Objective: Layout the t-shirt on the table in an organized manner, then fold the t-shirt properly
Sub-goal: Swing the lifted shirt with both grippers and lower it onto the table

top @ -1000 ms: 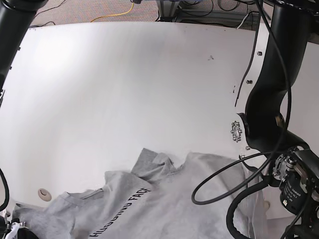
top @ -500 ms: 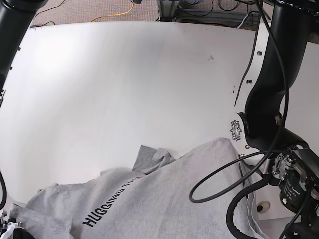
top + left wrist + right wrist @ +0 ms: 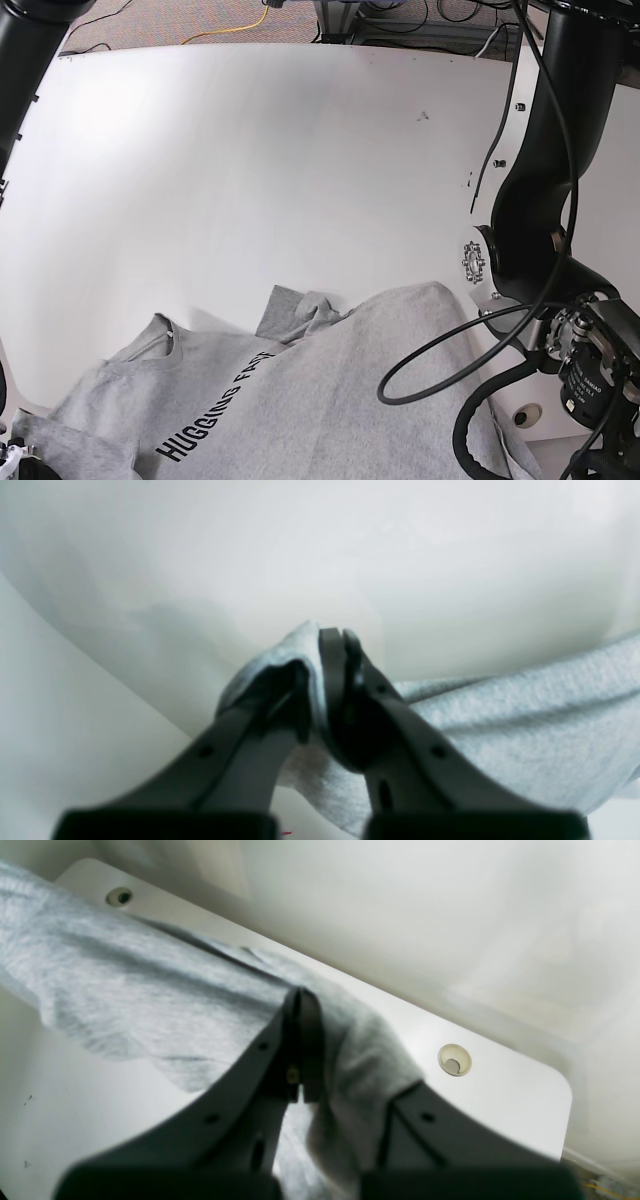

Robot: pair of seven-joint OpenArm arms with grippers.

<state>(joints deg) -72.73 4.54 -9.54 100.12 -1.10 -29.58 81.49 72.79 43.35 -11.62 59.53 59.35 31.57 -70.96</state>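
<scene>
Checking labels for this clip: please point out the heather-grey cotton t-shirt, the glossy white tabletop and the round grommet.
heather-grey cotton t-shirt [image 3: 330, 400]: base view, plain fabric right of the dark lettering.
glossy white tabletop [image 3: 250, 170]: base view, bare middle of the surface.
round grommet [image 3: 454, 1060]: right wrist view, its centre, beside the cloth.

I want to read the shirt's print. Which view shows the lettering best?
The base view: the dark lettering on the t-shirt shows only there, its end hidden by a fold. Both wrist views show only plain grey cloth pinched in a gripper, with no print.
</scene>
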